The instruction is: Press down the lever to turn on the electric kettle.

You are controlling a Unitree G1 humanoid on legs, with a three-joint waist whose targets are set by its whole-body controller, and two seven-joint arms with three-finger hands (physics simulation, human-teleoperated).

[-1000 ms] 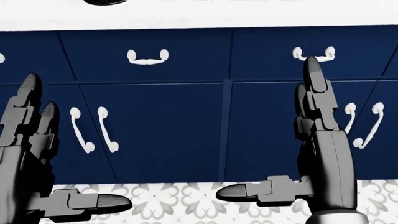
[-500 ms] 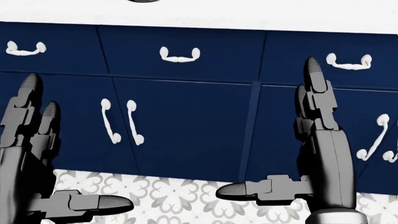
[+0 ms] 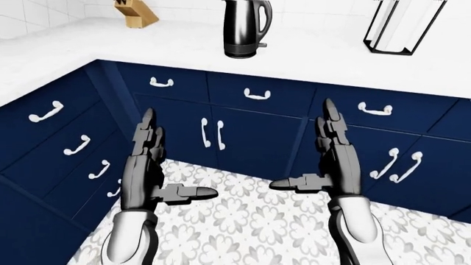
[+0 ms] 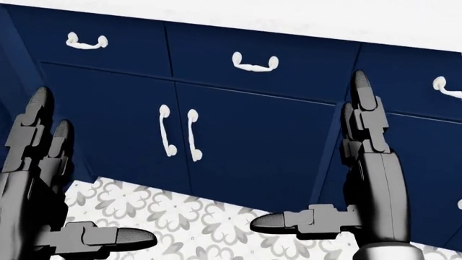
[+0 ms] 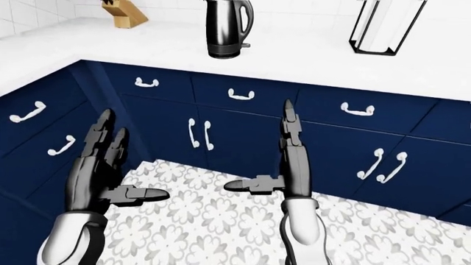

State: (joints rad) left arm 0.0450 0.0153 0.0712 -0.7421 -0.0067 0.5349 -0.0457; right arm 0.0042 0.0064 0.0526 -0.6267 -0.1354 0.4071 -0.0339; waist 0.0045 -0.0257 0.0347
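Both the left hand [image 3: 151,171] and right hand [image 3: 335,160] are hovering with fingers spread apart, gripping nothing, well apart from the electric kettle [image 3: 247,28] standing on the white counter [image 3: 309,61]. Risk: a reach from here is likely falling short or knocking the kettle over. The head view is showing just the cabinets, the floor, the counter's edge and both hands; the eye views are showing the kettle.

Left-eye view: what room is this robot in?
Most likely a kitchen: an electric kettle and a knife block stand on a white counter above blue cabinets.
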